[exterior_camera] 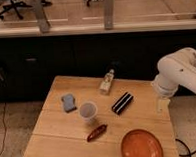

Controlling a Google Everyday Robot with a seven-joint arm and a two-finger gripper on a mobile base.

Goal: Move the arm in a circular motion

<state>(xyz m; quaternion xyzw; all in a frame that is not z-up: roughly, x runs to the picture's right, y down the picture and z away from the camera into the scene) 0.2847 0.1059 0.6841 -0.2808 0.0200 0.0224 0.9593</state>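
One arm (184,73) comes in from the right. Its gripper (161,104) hangs down by the table (54,130) edge. How wide it is, I cannot tell.

Arm: the white arm (180,73) is at the right side of the wooden table (55,140).
Gripper: the gripper (161,105) hangs under the arm, near the black box (122,102).
On table: white cup (88,112), orange plate (141,145), blue sponge (68,102), small bottle (107,83).
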